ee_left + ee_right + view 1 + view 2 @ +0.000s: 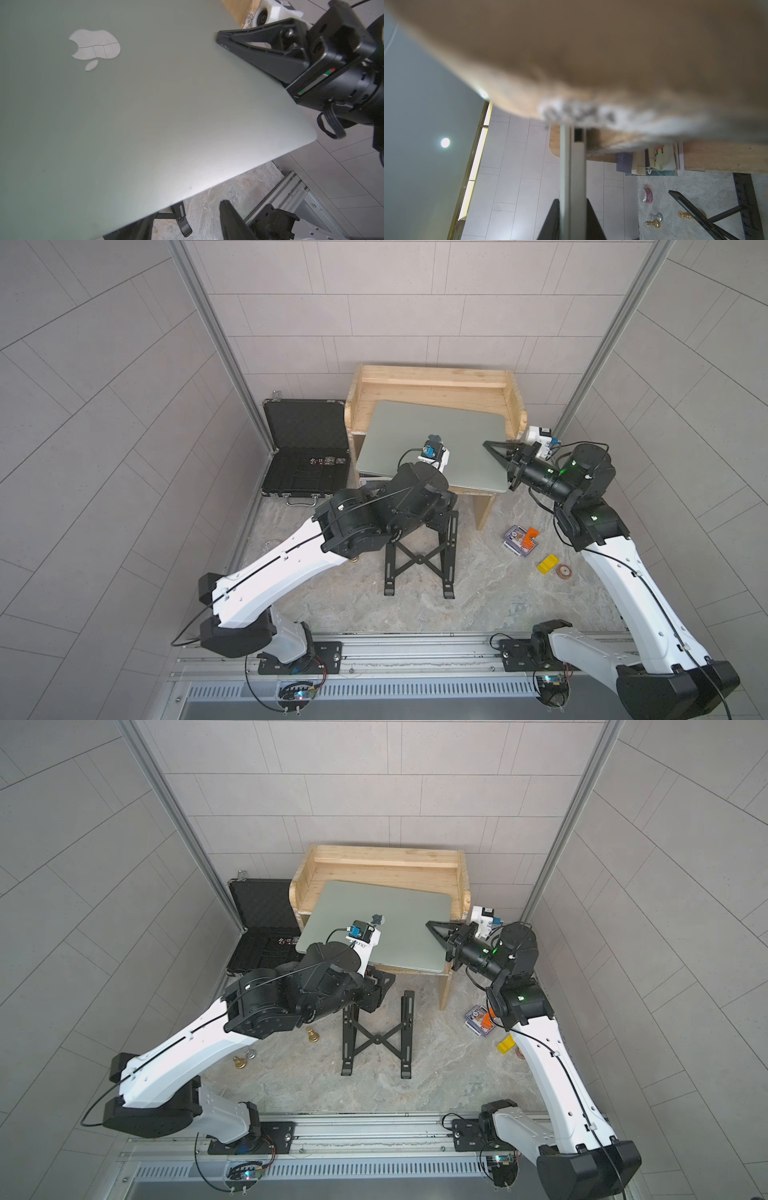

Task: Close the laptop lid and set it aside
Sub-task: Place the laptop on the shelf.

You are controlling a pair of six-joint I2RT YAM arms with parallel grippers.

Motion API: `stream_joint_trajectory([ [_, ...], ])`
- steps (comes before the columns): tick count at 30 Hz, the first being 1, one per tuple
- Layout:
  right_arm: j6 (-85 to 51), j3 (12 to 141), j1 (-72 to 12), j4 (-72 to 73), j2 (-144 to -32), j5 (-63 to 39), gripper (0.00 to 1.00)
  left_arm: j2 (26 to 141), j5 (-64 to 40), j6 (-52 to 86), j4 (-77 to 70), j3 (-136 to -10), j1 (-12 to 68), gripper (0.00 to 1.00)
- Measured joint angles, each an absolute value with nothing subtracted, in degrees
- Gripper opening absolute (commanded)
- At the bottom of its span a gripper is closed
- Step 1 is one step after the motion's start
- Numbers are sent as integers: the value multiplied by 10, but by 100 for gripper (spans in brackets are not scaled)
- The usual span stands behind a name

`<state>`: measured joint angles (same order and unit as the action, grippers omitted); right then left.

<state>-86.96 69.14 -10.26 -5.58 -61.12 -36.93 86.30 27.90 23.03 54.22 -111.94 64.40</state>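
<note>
On the wooden desk [432, 383], closed silver-grey laptop [436, 435], edge pinched in right gripper [487, 444]; left gripper [384, 979] agape.

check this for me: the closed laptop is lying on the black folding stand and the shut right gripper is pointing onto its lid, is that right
Not quite. The closed laptop lies on the wooden shelf, not on the black folding stand, which stands lower down in front of it. Both top views show this. The rest holds: the shut right gripper points onto its lid.

Open black case [305, 435] beside wooden desk [432, 383]; on marble floor [478, 605], folding stand [419, 562], card box [517, 537], yellow block [547, 563], small roll [564, 571], chess pieces [312, 1036].
</note>
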Motion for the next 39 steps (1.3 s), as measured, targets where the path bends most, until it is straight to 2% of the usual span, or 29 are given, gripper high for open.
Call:
stream_joint_trajectory([
  [4, -870, 692, -102, -56, -614, -362, 3, 880, 272, 227, 550, -1144, 636, 53],
  [8, -873, 692, -101, -53, -617, -353, 16, 904, 262, 223, 550, -1165, 626, 53],
  [11, -871, 692, -101, -50, -618, -349, 32, 920, 257, 220, 550, -1174, 620, 53],
  [16, -856, 695, -101, -55, -619, -349, 69, 933, 250, 213, 547, -1181, 612, 53],
  [21, -847, 696, -100, -57, -618, -349, 84, 942, 243, 210, 546, -1209, 611, 53],
  [31, -837, 684, -87, -67, -576, -344, 98, 996, 221, 205, 550, -1277, 610, 53],
  [39, -825, 647, -47, -96, -503, -335, 100, 1022, 198, 205, 547, -1304, 594, 53],
])
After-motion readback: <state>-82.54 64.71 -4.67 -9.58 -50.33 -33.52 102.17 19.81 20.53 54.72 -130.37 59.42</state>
